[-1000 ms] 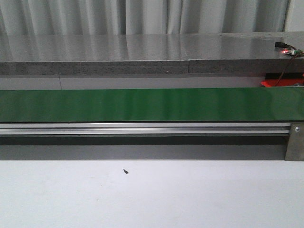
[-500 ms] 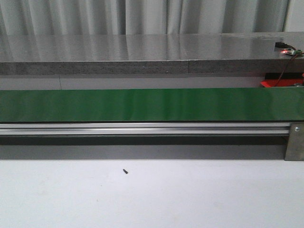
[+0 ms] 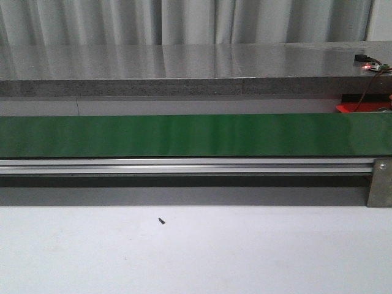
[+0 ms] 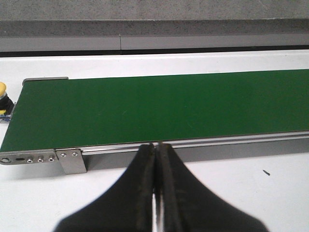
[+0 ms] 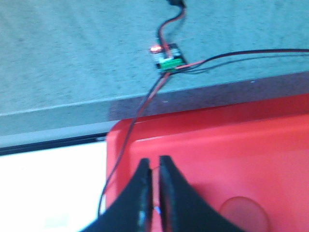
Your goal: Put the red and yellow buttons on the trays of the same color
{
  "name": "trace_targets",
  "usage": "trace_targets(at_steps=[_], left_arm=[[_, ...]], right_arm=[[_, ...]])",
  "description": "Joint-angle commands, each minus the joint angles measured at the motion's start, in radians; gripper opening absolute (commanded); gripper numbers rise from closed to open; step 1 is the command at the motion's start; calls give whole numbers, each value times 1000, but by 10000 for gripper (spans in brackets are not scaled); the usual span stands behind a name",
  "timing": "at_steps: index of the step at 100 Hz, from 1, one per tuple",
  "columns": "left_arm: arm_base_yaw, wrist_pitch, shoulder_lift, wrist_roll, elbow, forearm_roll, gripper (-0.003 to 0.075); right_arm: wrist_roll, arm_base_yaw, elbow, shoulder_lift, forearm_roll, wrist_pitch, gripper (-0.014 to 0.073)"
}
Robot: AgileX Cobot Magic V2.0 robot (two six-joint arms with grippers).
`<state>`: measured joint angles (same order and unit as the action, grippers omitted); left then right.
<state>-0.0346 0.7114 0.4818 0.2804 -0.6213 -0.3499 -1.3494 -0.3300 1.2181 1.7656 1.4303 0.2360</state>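
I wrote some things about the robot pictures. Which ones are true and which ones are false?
1. The conveyor belt is green. True.
2. A red button sits in the middle of the belt. False: the belt surface shows nothing on it in the front or left wrist views.
3. The right gripper hangs over a red tray. True.
4. The left gripper is wide open. False: its fingers are pressed nearly together, holding nothing.
5. A small circuit board with a glowing red light and wires lies on the grey counter. True.
6. A blue button sits at the end of the belt. False: the thing there is yellow-topped.
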Motion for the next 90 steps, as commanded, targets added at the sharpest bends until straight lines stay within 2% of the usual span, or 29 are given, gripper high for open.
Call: trace_targets(at_steps=[1,51,90], left_arm=[[-2,-75,5,0,-29,-23,-20],[-2,-75,5,0,-29,-23,-20],[-2,-75,5,0,-29,-23,-20]], right_arm=[[-2,1,-8,-97,5,29,-57],[-45,166,-235,-326,4,-30,-57],[-45,182,-466,-544,4,-40,-57]])
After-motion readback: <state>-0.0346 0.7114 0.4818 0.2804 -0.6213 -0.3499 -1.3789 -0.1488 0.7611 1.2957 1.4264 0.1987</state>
